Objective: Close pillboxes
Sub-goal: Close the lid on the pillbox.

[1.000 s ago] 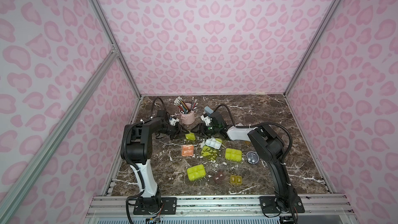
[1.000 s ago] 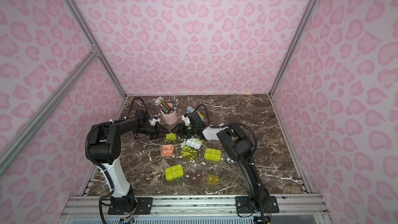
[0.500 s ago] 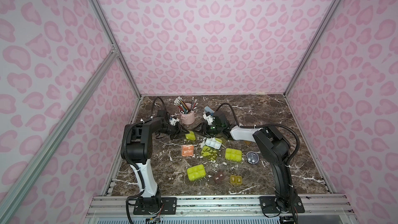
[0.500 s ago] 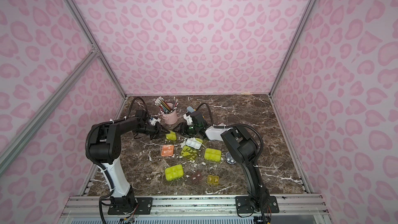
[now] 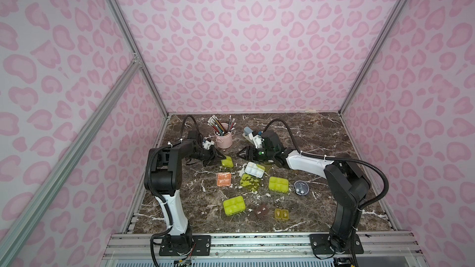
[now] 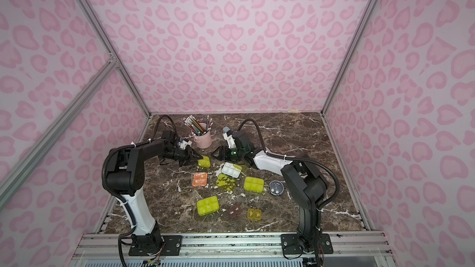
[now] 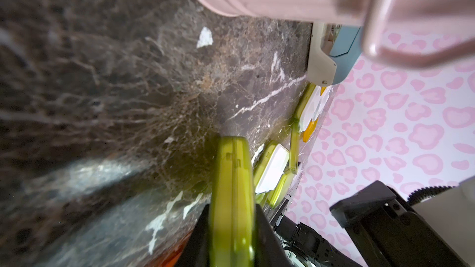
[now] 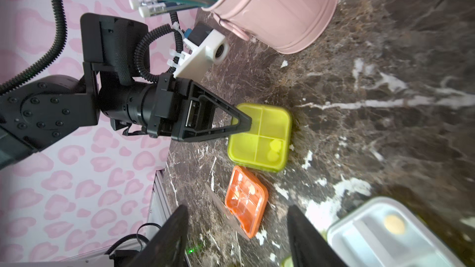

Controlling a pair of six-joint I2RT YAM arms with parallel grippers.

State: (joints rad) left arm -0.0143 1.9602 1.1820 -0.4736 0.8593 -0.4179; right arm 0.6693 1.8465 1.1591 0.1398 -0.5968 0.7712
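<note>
Though seemingly through most pillboxes (image 5: 234, 205) on the table (image 5: 321, 134), still owes the white tray (image 5: 254, 170) its lid (image 5: 250, 182), pinches the lime box (image 5: 227, 161) by the cup (image 5: 224, 138) in the narrowed left gripper (image 5: 221, 157), holds the right gripper (image 5: 241, 151) parted and empty nearby.

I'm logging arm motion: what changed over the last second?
The right hand, open, drew back slightly from the small lime box as its elbow swung outward. The left hand stayed clamped on that box. The other pillboxes stayed put.
</note>
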